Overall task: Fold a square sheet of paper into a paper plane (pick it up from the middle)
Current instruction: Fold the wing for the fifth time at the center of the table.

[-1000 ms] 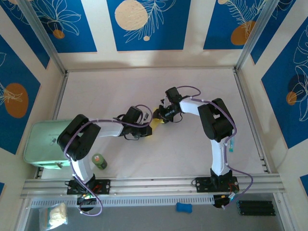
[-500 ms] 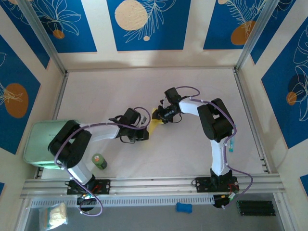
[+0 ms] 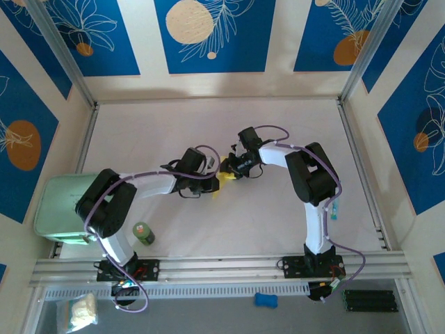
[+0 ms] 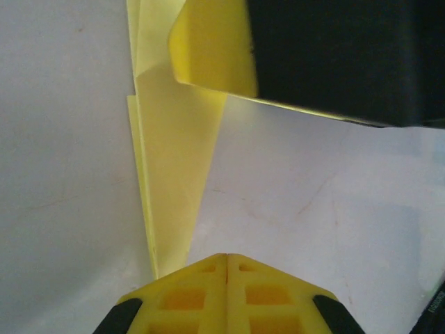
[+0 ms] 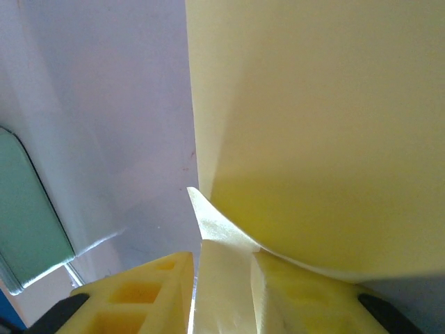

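**Since half a second ago: left arm (image 3: pixel 149 182) shifted, right arm (image 3: pixel 309 174) nearly unmoved**

Compared with the top view half a second earlier, the left arm's wrist sits slightly nearer the far wall. Less of the folded paper (image 3: pixel 224 177) shows between the 2 arms: a long yellow strip then, a short patch now. The right arm keeps almost the same pose.

**Position.** The paper lies near the middle of the white table (image 3: pixel 278 223), between the 2 wrists, which meet there from either side.

**Left gripper (image 4: pixel 226 268).** Its 2 yellow fingers are pressed together, with only a thin seam between them. The paper's narrow end reaches the left edge of the fingertips. Whether it is caught in the seam cannot be told.

**Right gripper (image 5: pixel 222 278).** Its 2 yellow fingers stand partly apart. A flap of paper sits in the gap and lies against the right-hand finger. Whether the flap is squeezed or merely resting there cannot be told.

**Appearance of the paper.** It is pale yellow, plain and unmarked. In the left wrist view it is a long, narrow shape that tapers toward the left gripper. At least 2 layers overlap, and their edges run side by side along its left margin. Its far end curls up off the table and passes under the black body of the other gripper. In the right wrist view a broad, smooth face rises above the fingers, with 1 straight edge running down to a small pointed corner just above the gap.
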{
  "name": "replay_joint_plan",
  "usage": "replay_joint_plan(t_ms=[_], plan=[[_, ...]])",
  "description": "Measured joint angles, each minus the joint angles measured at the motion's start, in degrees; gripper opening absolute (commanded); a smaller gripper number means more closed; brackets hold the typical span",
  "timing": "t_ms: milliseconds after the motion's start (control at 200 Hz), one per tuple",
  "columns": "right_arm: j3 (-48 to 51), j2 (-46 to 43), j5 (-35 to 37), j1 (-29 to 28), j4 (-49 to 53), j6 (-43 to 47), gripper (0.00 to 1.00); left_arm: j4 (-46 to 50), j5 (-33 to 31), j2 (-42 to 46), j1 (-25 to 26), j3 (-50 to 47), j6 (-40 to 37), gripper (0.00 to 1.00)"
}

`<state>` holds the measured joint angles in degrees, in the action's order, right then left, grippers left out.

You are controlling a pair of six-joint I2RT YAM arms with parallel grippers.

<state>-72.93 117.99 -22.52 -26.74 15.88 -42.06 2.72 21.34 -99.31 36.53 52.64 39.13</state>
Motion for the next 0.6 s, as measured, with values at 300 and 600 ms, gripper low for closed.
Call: replay_joint_plan(t_ms=[300, 600], plan=[[1.1, -0.5, -0.5, -1.2, -1.1, -1.4, 0.30, -1.1, 0.0, -2.2, 0.0, 0.0, 0.5, 0.04], [0.8, -0.5, -0.4, -0.7, -0.5, 0.0, 0.29, -1.2, -1.6, -3.3, 0.0, -0.3, 0.6, 0.02]])
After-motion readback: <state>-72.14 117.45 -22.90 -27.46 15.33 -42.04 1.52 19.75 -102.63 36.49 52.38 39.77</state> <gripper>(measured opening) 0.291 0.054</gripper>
